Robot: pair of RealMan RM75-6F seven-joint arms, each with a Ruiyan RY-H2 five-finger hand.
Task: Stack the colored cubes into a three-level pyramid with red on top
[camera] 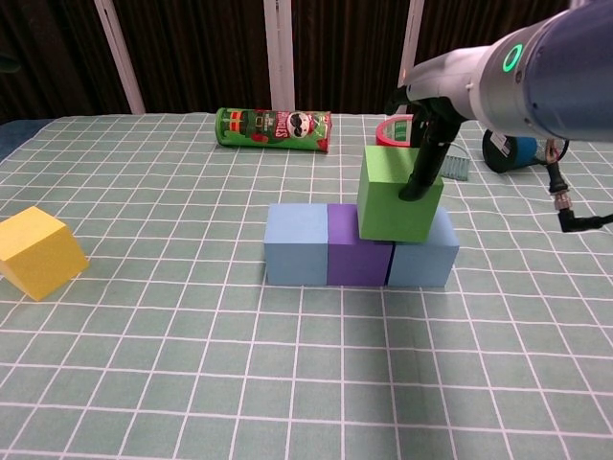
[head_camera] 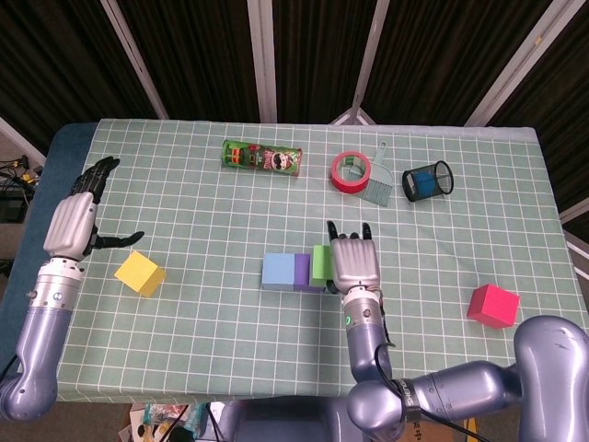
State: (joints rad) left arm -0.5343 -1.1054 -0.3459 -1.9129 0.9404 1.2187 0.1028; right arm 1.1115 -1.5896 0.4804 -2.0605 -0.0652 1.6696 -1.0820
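Cubes number six: a light blue cube point(camera: 296, 243), a purple cube point(camera: 359, 247) and a second light blue cube point(camera: 425, 254) in a touching row, one green cube point(camera: 397, 195) atop the purple and right blue, clamped in the right hand point(head_camera: 354, 261); one yellow cube point(head_camera: 140, 273) beside the spread-fingered left hand point(head_camera: 78, 221); one red cube point(head_camera: 492, 306) well apart, right.

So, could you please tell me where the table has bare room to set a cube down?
Bare cloth lies between the yellow cube and the blue cube, and between the right hand and the red cube. The far edge is crowded.
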